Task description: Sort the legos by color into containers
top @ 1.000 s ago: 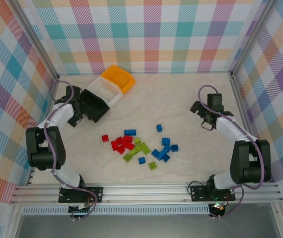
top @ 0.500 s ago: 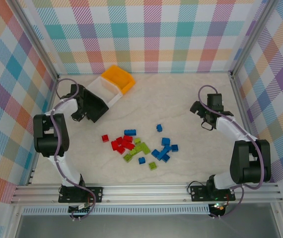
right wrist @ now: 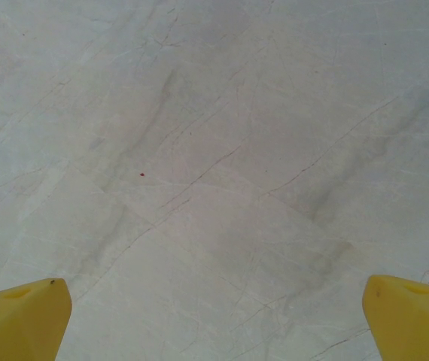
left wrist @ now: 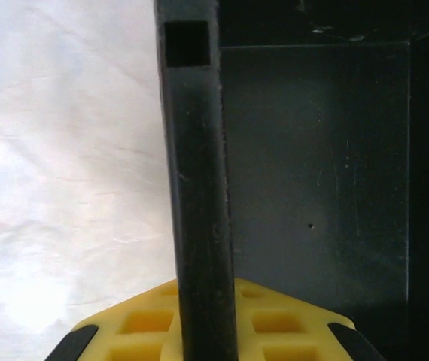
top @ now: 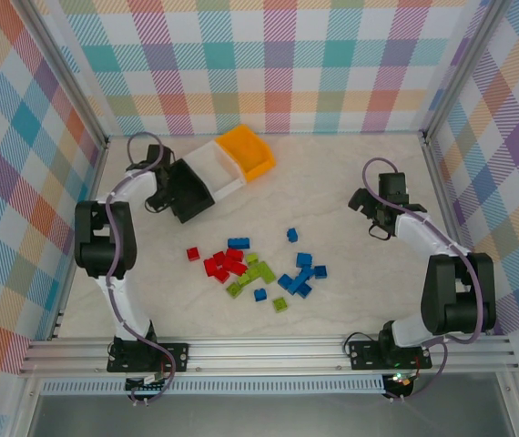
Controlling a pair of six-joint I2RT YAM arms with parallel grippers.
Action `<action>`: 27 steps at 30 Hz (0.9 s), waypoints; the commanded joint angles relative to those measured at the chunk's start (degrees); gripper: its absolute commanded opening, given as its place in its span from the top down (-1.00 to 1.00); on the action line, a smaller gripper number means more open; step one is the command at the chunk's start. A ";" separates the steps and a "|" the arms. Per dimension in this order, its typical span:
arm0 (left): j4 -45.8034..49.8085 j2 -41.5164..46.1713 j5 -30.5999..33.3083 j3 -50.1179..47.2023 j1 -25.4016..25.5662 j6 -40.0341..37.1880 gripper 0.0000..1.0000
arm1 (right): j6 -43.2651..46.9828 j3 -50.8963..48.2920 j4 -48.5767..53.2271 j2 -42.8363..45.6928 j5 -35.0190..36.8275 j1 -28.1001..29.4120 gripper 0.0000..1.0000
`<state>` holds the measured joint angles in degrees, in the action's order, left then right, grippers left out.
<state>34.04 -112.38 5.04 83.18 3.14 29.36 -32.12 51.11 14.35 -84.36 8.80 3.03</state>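
Three in a touching row at the far left of the table (top: 360, 305), slanting from near-left to far-right: black bin (top: 194, 193) nearest the left arm, white bin (top: 214, 169) in the middle, orange-yellow bin (top: 247, 151) at the far end. Open-topped, rectangular, smooth hard plastic. Seemingly set long side against long side, so each one's length crosswise to the row.

Left gripper (top: 169, 194) closed tight on the black bin's outer wall, at the arm's end of the row. From the left wrist, that wall upright down the middle of the view as a scuffed dark bar with a small square notch near its top. Pinched from both sides by yellow fingers (left wrist: 143, 327) moulded with a waffle grid of pockets. To the wall's right the bin's matt, dusty interior; to its left bare table.

About twenty legos (top: 252, 269) loose in the middle of the table, well apart from the bins. Tiny, studded, glossy bricks: red (top: 223, 264) bunched at the left, lime green (top: 258, 271) in the centre, blue (top: 300, 273) mostly at the right. One longer blue brick (top: 239, 243) lying left-to-right at the pile's far edge. Other lengths turned every which way.

Right gripper (top: 380, 225) off at the right, well apart from legos and bins, spread wide with nothing between its yellow fingertips (right wrist: 19, 312). Below it pale, marble-like tabletop with fine grey veins and hairline scratches.
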 commanded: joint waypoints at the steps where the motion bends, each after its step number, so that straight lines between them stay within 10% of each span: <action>1: 2.87 -1.26 -6.44 3.68 2.05 -5.30 1.00 | 1.12 0.65 1.03 -0.72 0.31 0.15 -0.99; 7: 4.18 -4.07 -15.26 7.02 5.87 -12.99 1.00 | 1.36 0.47 0.66 -0.88 -0.61 0.23 -0.99; 27: 13.57 -11.29 -12.81 18.33 9.96 -29.62 1.00 | 2.76 -0.33 1.02 2.54 -3.58 2.17 -0.99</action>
<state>43.59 -122.78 -5.41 100.47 13.93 0.95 -30.65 51.11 14.68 -84.33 6.52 4.23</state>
